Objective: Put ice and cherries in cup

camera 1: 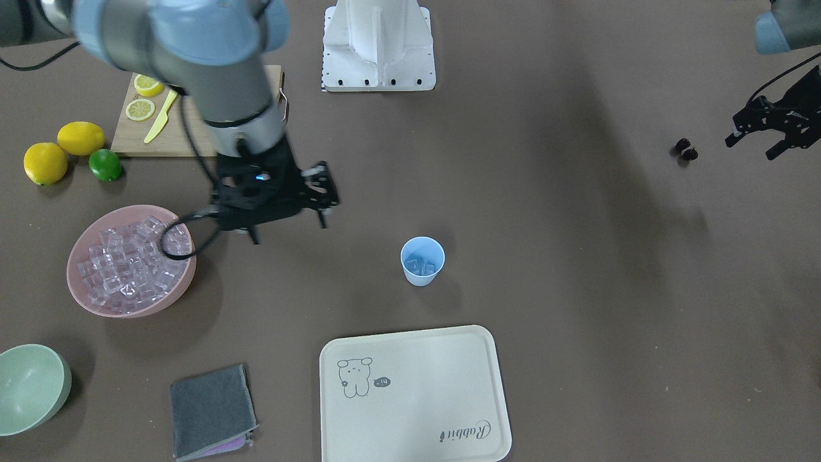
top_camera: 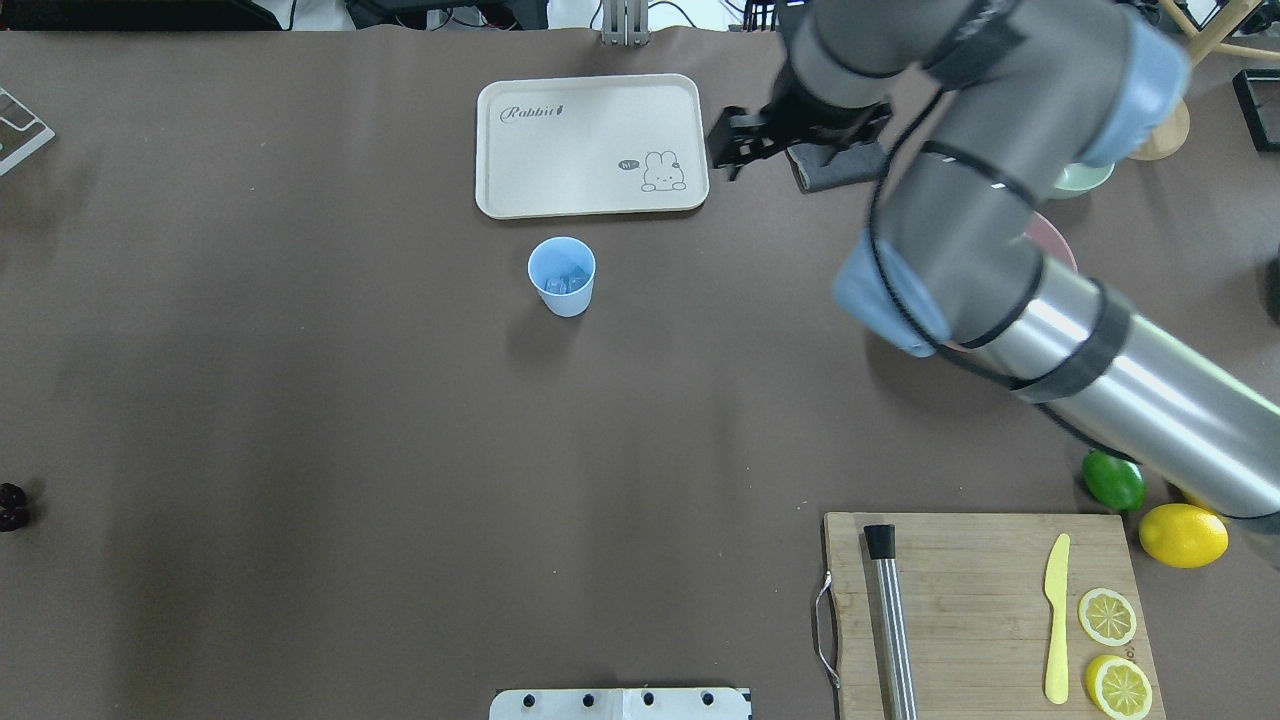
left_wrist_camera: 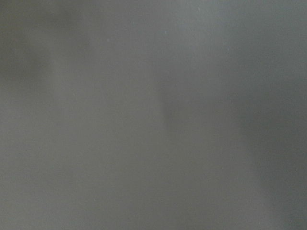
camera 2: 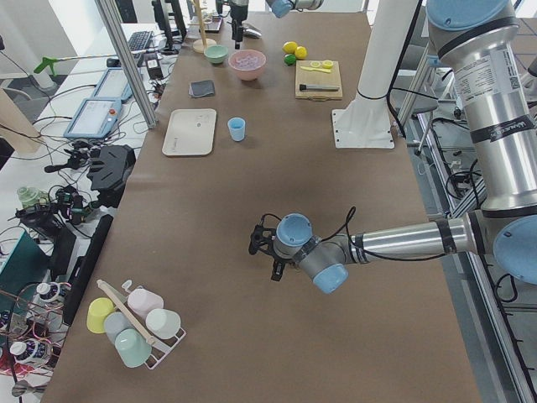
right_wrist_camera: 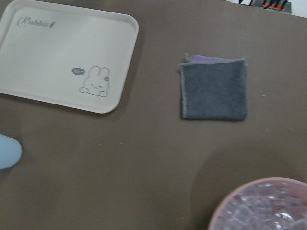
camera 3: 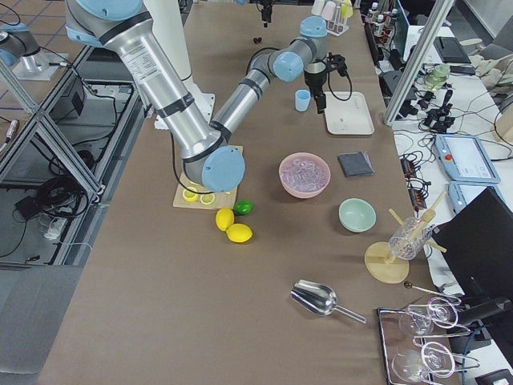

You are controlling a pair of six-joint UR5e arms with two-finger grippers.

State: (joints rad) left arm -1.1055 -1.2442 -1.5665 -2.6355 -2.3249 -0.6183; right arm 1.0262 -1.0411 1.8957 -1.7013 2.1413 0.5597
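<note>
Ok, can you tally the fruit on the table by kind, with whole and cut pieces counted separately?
Whole lemons: 2
Lime: 1
Cut lemon pieces: 2
Cherries: 2
Total: 7

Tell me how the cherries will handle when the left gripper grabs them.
The cherries are two small round fruits lying together, so a nudge may well roll them on the flat table. They look tiny beside the left gripper, so they are probably light and could slip when pinched.
</note>
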